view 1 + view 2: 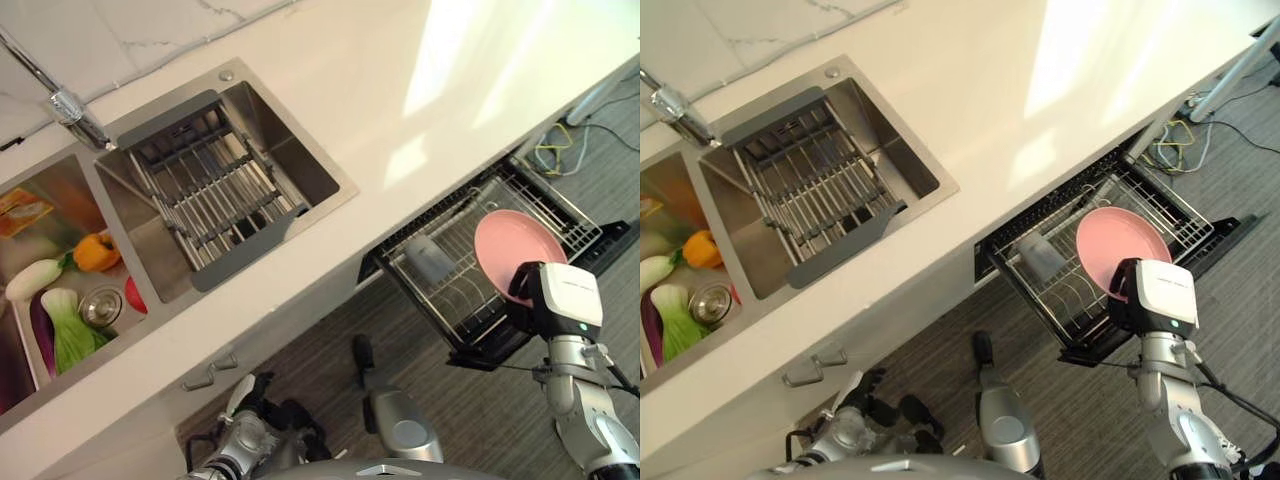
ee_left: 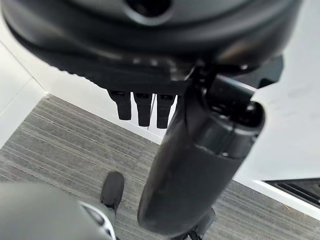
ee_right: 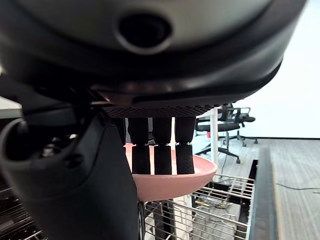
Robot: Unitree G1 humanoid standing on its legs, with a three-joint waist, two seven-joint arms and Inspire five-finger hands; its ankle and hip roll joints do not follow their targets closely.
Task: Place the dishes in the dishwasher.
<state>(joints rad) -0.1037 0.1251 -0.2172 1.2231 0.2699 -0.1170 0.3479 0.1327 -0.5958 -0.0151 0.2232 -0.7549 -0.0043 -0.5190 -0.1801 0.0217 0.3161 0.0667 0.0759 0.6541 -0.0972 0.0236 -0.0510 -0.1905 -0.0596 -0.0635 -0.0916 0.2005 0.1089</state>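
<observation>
Right hand [image 3: 150,145], seen closest in its own wrist view, has its dark fingers [image 3: 162,150] curled down over the rim of the round pink plate [image 1: 518,252], with the thumb on the opposite side: the plate is pinched at its edge and held clear of any support. From the head views, the plate sits directly above the pulled-out wire dishwasher rack [image 1: 470,290], which projects from under the white countertop [image 1: 400,110] toward the grey striped floor [image 1: 1060,400]. The relation that governs the coming move is vertical: the rack lies below and slightly toward the counter from the held plate, so the likely step is a lowering with the plate turned on edge to fit between the rack tines. The rack's long axis runs along the counter; the plate face is presently tilted rather than upright. Only the right arm is near the rack. Left hand [image 2: 145,105] hangs low beside the cabinet front, its fingers spread and holding nothing. A clear glass tumbler [image 1: 430,256] already rests in the rack, just beside the plate on the counter side, and is the item most at risk of contact. The head views show the rack layout, the stainless steel sink [image 1: 300,150] and the grey folding drainer [image 1: 205,185]; the right wrist view alone shows the finger grip on the rim.
</observation>
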